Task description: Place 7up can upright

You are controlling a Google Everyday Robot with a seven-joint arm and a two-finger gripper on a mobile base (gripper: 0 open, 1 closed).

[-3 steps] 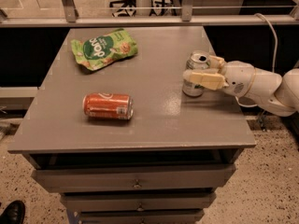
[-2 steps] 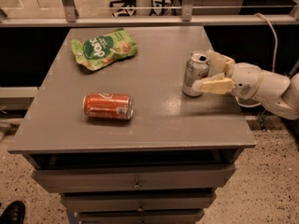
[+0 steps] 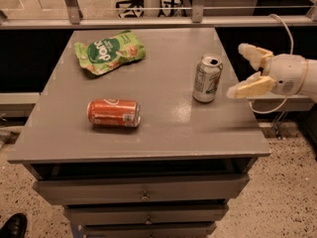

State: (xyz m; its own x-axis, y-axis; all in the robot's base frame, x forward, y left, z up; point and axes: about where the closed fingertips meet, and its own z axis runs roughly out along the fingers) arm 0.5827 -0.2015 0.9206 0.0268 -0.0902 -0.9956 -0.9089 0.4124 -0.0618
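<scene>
The 7up can (image 3: 207, 79), silver-white with green markings, stands upright on the right part of the grey table (image 3: 163, 128), its opened top facing up. My gripper (image 3: 242, 71) is to the right of the can, past the table's right edge, and apart from it. Its two cream fingers (image 3: 247, 89) are spread wide and hold nothing.
An orange-red soda can (image 3: 114, 113) lies on its side at the front left. A green snack bag (image 3: 109, 50) lies at the back left. Drawers (image 3: 143, 192) sit below the tabletop. A rail and glass run behind the table.
My gripper has pulled back from the 7up can to the right, off the table's edge. The can stays standing upright.
</scene>
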